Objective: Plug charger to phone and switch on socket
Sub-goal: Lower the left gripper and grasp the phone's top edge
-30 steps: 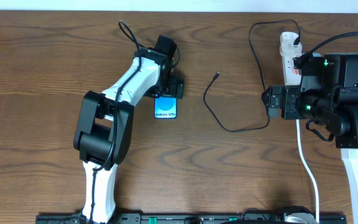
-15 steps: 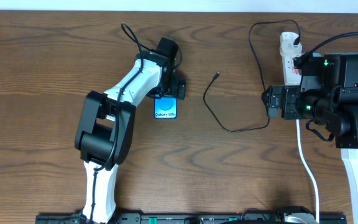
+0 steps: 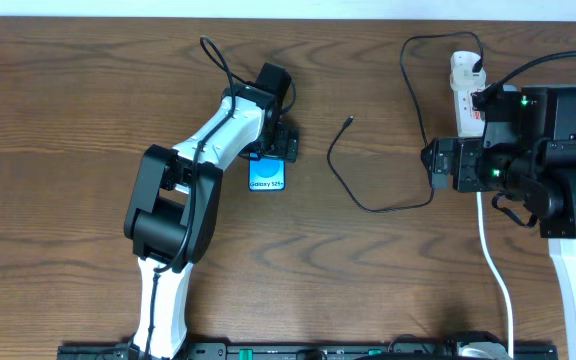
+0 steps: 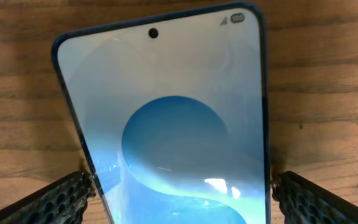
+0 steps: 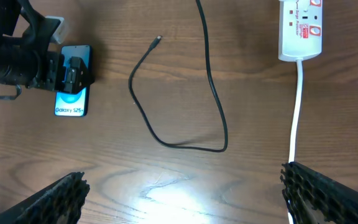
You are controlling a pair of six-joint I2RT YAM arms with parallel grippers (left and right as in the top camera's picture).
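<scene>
The phone [image 3: 268,179] lies flat on the wooden table, screen up, and fills the left wrist view [image 4: 166,118]. My left gripper [image 3: 272,157] hangs low over its upper half, open, with one finger [image 4: 61,199] at each long edge of the phone. The charger, a thin black cable [image 3: 340,175], loops across the table middle with its small tip [image 3: 349,121] free; its other end runs up to the socket [image 3: 465,85]. My right gripper [image 3: 436,165] hovers open beside the socket with only bare table between its fingers [image 5: 328,193].
The socket's thick white cord [image 3: 495,265] trails toward the table's front edge past the right arm. The right wrist view shows the strip's end [image 5: 302,31], the cable loop [image 5: 185,143] and the phone [image 5: 73,102] under the left gripper.
The left arm has come down slightly over the phone. The phone, cable and right arm have stayed in place.
</scene>
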